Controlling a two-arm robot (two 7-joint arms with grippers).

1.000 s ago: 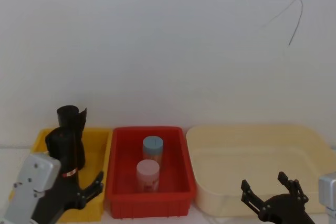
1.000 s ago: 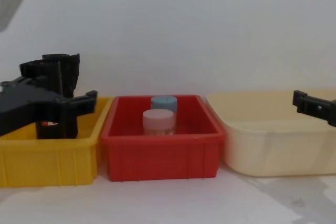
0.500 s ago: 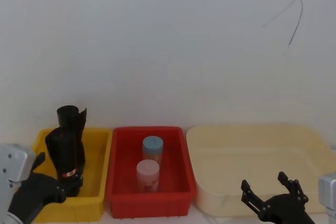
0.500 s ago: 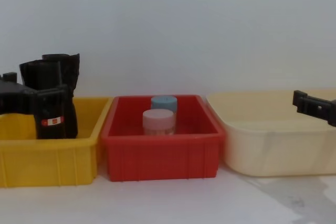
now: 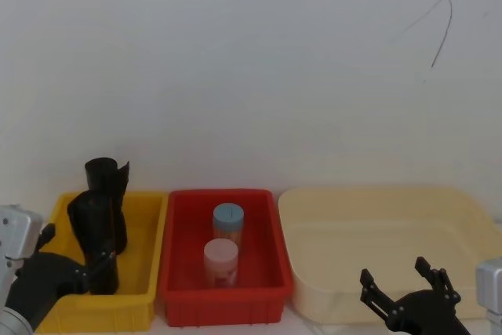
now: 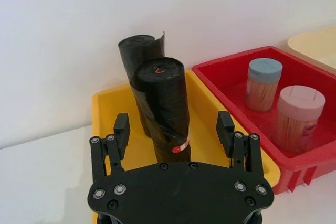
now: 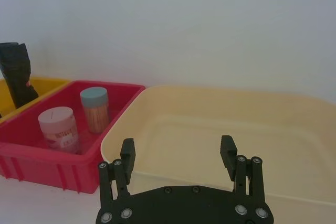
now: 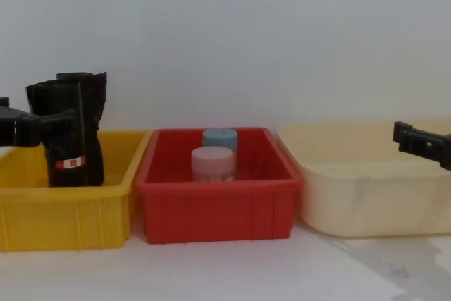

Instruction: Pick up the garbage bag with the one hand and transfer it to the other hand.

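Observation:
The garbage bag (image 5: 96, 221) is a black roll with a red and white label band near its foot. It stands upright in the yellow bin (image 5: 149, 233), with a second black roll (image 5: 107, 172) right behind it. My left gripper (image 5: 78, 256) hangs open on the near left side of the bag. In the left wrist view the left gripper (image 6: 174, 129) has a finger on each side of the garbage bag (image 6: 160, 103), and I cannot tell if they touch it. My right gripper (image 5: 396, 272) stays open at the lower right, in front of the cream tub.
A red bin (image 5: 223, 304) in the middle holds a blue-lidded jar (image 5: 228, 217) and a pink-lidded jar (image 5: 220, 255). A large cream tub (image 5: 376, 191) stands to its right. The three containers sit side by side against a white wall.
My left gripper has pulled back to the left from in front of the bag and now faces it. The bag and the right arm have not moved.

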